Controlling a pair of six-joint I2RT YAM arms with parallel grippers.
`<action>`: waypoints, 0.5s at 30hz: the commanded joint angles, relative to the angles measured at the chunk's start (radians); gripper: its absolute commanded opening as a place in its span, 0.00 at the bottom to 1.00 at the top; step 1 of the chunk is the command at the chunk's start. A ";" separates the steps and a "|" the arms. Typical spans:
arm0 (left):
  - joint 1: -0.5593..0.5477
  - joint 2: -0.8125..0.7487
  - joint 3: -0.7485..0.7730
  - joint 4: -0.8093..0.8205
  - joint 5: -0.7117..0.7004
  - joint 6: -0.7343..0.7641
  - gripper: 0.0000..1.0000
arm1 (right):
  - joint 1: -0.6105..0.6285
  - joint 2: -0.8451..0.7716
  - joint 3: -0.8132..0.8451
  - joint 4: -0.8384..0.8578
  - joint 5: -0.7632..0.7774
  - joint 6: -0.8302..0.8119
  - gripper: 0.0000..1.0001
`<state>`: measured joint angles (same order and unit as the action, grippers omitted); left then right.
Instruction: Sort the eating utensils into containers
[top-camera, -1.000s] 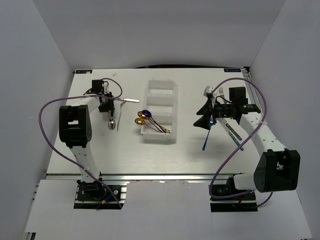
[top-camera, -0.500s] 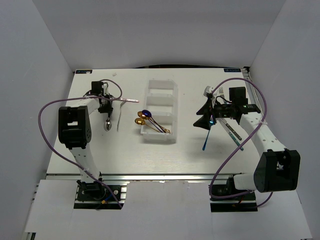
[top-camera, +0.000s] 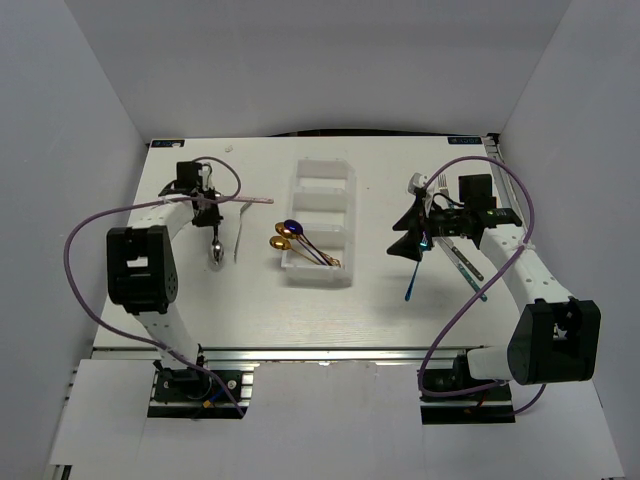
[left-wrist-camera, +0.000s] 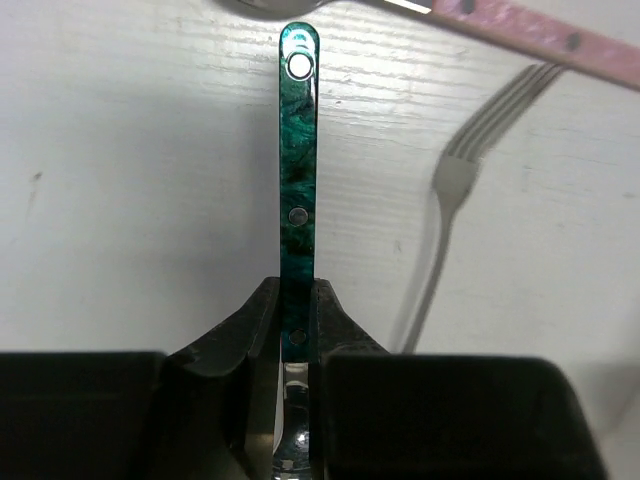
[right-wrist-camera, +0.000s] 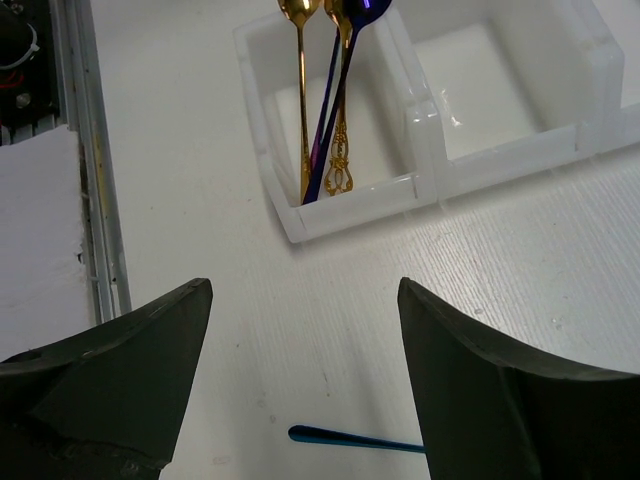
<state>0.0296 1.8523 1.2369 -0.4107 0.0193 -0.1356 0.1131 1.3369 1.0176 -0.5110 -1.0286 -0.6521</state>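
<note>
From my station I see two white arms, the left arm (top-camera: 140, 265) and the right arm (top-camera: 555, 340), each with boxy black joint housings. A purple cable (top-camera: 68, 258) loops along each. Both pincers have broad, wedge-shaped black fingers.

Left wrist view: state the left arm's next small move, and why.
Probably lift straight up. The left fingers pinch the spoon's green handle from both sides, and it hangs low over the table, with a fork close beside it; lifting clears it for the tray.
</note>
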 joint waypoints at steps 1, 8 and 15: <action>0.000 -0.172 -0.002 -0.014 0.039 -0.027 0.04 | -0.001 -0.001 0.036 -0.043 -0.054 -0.046 0.82; 0.000 -0.263 -0.028 -0.045 0.192 -0.067 0.02 | 0.010 -0.004 0.038 -0.063 -0.070 -0.078 0.89; -0.002 -0.329 -0.017 -0.046 0.649 -0.182 0.02 | 0.212 -0.091 0.010 -0.011 0.099 -0.330 0.89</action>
<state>0.0303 1.6001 1.2140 -0.4545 0.3893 -0.2527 0.2283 1.3193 1.0183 -0.5674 -1.0065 -0.8192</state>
